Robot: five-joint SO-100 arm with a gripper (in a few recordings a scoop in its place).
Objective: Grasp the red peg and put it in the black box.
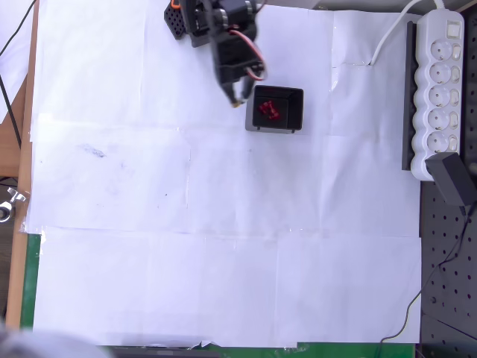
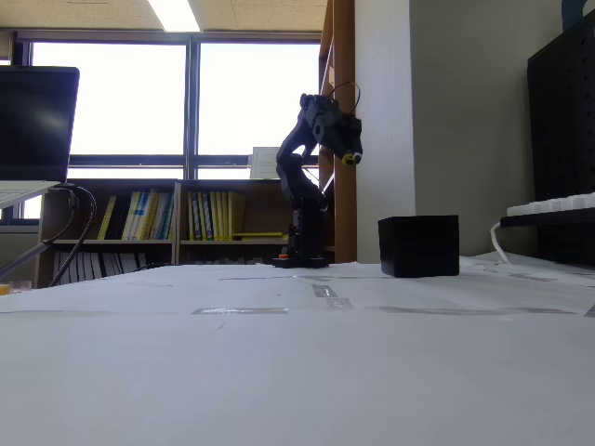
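The black box (image 1: 295, 99) sits on the white paper near the back of the table, and red pegs (image 1: 268, 111) lie in a small cluster on its floor. My gripper (image 1: 237, 98) hangs just left of the box's left wall, raised above the table. Its fingers look parted with nothing between them. In the fixed view the arm stands tall at the far end; the gripper (image 2: 350, 156) points down, well above and to the left of the black box (image 2: 418, 246). The box walls hide the pegs in this view.
A white power strip (image 1: 440, 89) with a black adapter (image 1: 453, 179) lies along the right edge. The arm's black base (image 1: 186, 21) stands at the top. White paper (image 1: 223, 246) covers the table, bare towards the front and left.
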